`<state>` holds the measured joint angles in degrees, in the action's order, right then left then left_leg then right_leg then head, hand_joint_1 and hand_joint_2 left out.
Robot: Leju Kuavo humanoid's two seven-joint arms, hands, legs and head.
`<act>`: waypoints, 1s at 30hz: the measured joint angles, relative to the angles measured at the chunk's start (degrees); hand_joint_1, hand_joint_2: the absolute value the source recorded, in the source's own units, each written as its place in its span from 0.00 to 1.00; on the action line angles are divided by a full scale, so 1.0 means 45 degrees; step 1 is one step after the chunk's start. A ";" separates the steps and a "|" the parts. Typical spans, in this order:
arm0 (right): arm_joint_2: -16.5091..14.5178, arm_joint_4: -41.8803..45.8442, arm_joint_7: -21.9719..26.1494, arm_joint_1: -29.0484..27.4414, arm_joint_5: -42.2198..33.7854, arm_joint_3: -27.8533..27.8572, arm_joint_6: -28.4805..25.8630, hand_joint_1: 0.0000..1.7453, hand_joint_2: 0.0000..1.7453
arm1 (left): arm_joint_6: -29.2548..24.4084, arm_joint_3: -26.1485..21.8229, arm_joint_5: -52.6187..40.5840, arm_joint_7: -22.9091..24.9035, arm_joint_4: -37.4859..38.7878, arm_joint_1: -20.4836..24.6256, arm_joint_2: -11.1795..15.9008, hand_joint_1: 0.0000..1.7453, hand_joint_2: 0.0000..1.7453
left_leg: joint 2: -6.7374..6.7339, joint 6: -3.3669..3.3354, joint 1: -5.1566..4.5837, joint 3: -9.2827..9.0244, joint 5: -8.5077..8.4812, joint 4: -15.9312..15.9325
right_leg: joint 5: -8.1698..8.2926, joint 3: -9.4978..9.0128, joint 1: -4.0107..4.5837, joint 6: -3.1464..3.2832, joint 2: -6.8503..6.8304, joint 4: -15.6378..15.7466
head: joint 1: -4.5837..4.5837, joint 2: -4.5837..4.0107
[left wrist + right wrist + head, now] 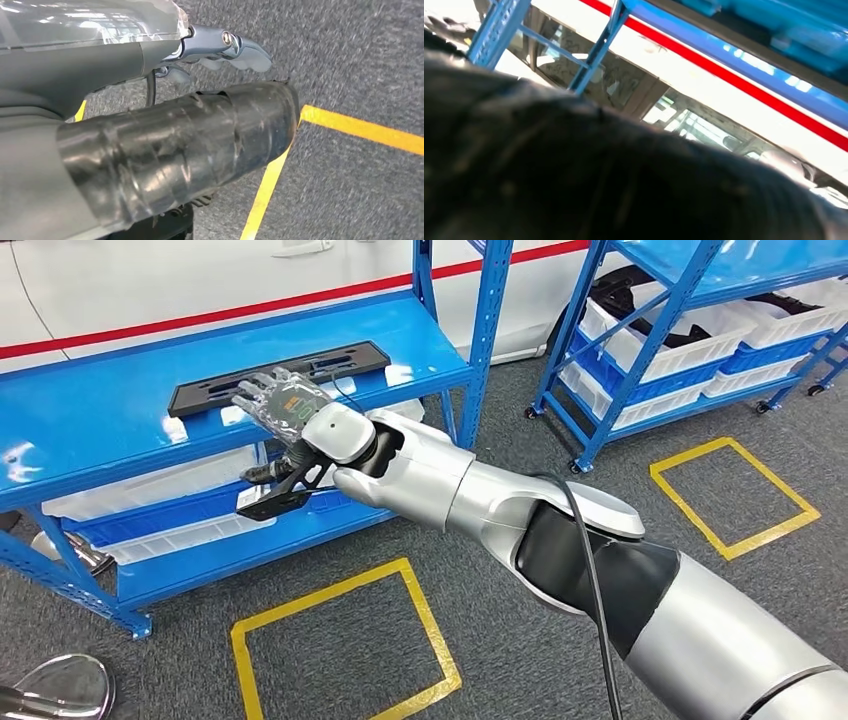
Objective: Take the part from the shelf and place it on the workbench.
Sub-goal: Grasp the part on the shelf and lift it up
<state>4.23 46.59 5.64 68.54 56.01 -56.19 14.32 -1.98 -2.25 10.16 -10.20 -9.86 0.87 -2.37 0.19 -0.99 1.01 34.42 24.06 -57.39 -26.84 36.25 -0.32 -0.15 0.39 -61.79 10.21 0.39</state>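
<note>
Fingers of right hand lie on black part.

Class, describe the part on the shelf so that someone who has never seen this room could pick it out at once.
Find the blue metal shelf in front of the white wall with the red stripe. On its top level lies a long, flat black part with slots cut along it, and the robot's right hand is reaching over it. It is the one dark thing on that level; the white bins sit on the levels below.

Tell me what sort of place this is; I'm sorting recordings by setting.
Probably a factory or warehouse parts area: blue steel shelving, white and blue storage bins, and yellow floor markings on grey carpet.
</note>
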 joint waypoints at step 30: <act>0.0012 -0.0237 0.0108 -0.0024 -0.0351 -0.0390 -0.0021 0.00 0.00 | 0.0023 -0.0077 -0.0034 0.0120 0.0000 -0.0040 -0.0074 0.00 0.00 | 0.0008 0.0064 -0.0010 -0.0017 0.0019 0.0018 | 0.0068 -0.0181 0.0017 0.0027 0.0026 0.0286 | -0.0002 0.0000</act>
<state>4.29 45.53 6.13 68.43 54.43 -57.95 14.23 -1.88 -2.60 10.01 -9.66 -9.86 0.69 -2.70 0.23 -0.70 0.97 34.34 24.15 -57.31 -26.53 35.44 -0.24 -0.03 0.50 -60.50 10.20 0.39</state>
